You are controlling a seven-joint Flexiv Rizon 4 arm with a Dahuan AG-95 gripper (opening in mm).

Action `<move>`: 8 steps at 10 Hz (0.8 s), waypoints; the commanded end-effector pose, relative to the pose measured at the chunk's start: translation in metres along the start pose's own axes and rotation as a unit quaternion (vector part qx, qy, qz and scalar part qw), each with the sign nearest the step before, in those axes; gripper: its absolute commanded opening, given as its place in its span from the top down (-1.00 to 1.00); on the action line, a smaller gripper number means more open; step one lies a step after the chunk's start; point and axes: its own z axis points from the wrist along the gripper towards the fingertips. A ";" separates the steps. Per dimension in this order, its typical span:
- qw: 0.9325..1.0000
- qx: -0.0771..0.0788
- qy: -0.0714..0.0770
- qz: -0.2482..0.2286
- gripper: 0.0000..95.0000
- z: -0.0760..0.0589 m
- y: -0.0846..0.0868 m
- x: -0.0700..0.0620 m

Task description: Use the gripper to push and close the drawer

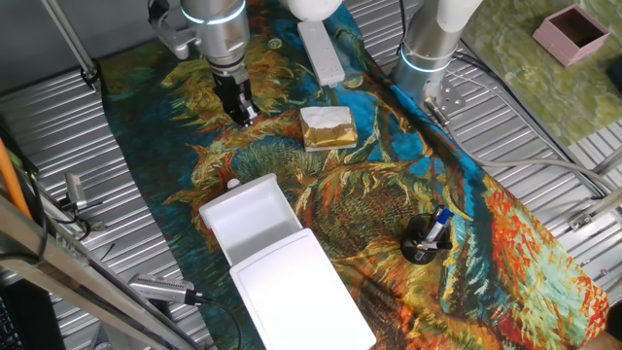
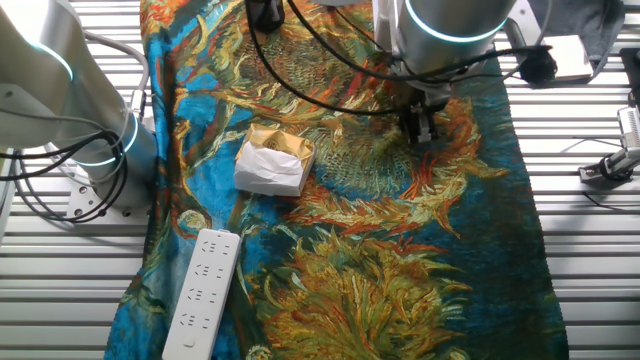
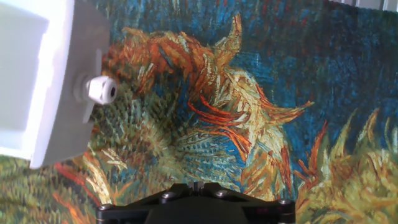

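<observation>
The drawer (image 1: 251, 219) is a shallow white tray pulled out of the white cabinet, with its small round knob (image 1: 233, 183) facing the far left. In the hand view the drawer (image 3: 37, 81) fills the upper left, with its knob (image 3: 101, 90) on the front. My gripper (image 1: 244, 115) hangs from the silver arm with the blue ring, above the cloth and well behind the knob, touching nothing. Its fingertips (image 3: 194, 185) sit pressed together, shut and empty. It also shows in the other fixed view (image 2: 420, 128); the drawer is out of that view.
The flat white cabinet top (image 1: 301, 292) lies at the front. A gold-and-white block (image 1: 328, 126) sits right of my gripper. A white power strip (image 1: 323, 49) and the other silver arm (image 1: 432, 44) stand at the back. A black pen holder (image 1: 425, 238) is at right.
</observation>
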 end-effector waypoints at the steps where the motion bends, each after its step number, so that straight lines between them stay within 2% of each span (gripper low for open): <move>1: 1.000 -0.006 -0.001 -0.011 1.00 -0.001 -0.002 -0.005; 4: 0.999 -0.008 0.006 -0.033 1.00 -0.010 -0.017 -0.024; 5: 0.999 -0.010 0.005 -0.049 1.00 -0.015 -0.030 -0.032; 8: 0.998 -0.017 0.003 -0.064 1.00 -0.022 -0.055 -0.043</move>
